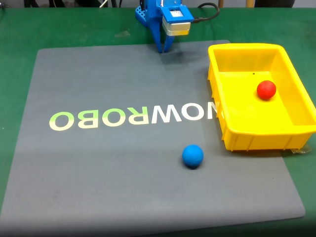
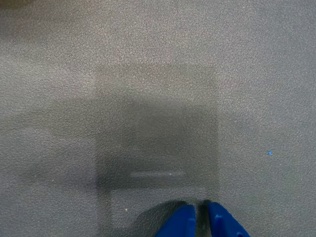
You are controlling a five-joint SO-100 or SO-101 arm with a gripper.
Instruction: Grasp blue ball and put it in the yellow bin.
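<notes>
The blue ball (image 1: 192, 156) lies on the grey mat near its front, just left of the yellow bin (image 1: 232, 133). The bin stands at the mat's right side with a red ball (image 1: 266, 90) inside it. My blue gripper (image 1: 164, 49) hangs at the mat's far edge, tips down, far from the blue ball. In the wrist view its two blue fingertips (image 2: 200, 210) come up from the bottom edge almost touching, shut with nothing between them, just above bare mat.
The grey mat (image 1: 98, 168) carries the mirrored lettering NOWROBO (image 1: 133, 117) across its middle and lies on a green table (image 1: 19, 29). A black cable (image 1: 207, 15) runs off behind the arm's base.
</notes>
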